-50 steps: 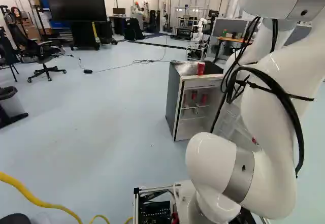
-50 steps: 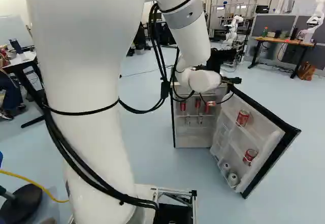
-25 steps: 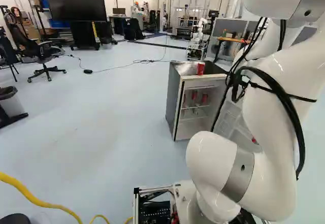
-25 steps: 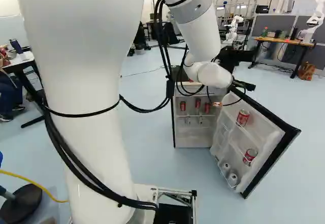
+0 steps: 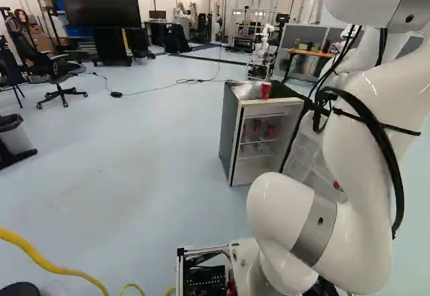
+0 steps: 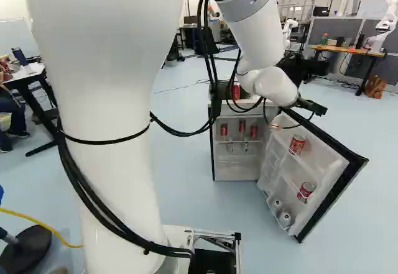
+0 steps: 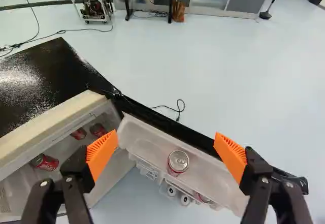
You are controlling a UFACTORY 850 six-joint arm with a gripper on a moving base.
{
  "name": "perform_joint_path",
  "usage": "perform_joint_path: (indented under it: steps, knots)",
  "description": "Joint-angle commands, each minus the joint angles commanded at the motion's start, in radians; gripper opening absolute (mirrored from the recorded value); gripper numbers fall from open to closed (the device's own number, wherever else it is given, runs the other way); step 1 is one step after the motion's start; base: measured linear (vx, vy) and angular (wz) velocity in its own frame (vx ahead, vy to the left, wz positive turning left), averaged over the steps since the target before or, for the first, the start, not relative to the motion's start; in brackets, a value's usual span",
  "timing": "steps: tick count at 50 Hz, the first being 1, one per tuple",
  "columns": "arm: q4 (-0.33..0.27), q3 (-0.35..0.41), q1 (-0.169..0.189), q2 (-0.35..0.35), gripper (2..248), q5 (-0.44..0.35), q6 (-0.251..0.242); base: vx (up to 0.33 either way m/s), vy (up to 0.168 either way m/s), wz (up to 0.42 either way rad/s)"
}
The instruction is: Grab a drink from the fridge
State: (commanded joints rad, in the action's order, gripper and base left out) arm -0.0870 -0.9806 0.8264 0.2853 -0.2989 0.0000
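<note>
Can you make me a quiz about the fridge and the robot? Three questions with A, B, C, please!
1. Where does one red container stand?
A) On the floor
B) On top of the fridge
C) On a chair

2. What colour are the pads on the gripper?
A) Blue
B) Green
C) Orange

3. How is the fridge's door?
A) Open
B) Shut
C) Taken off

1 B: the left base view shows it up there.
2 C: both look orange in the wrist view.
3 A: it's swung out, showing the shelves.
</note>
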Motion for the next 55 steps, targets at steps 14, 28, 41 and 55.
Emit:
perform_joint_path:
  steps: [14, 28, 41, 55]
  knots:
    - [0.000, -0.055, 0.026, 0.018, 247, 0.044, 0.000, 0.000, 0.000, 0.000]
    - [0.000, -0.114, 0.051, 0.039, 247, 0.092, 0.000, 0.000, 0.000, 0.000]
    - [0.006, -0.170, 0.073, 0.061, 247, 0.155, 0.000, 0.000, 0.000, 0.000]
    - [0.018, -0.237, 0.094, 0.109, 247, 0.232, 0.000, 0.000, 0.000, 0.000]
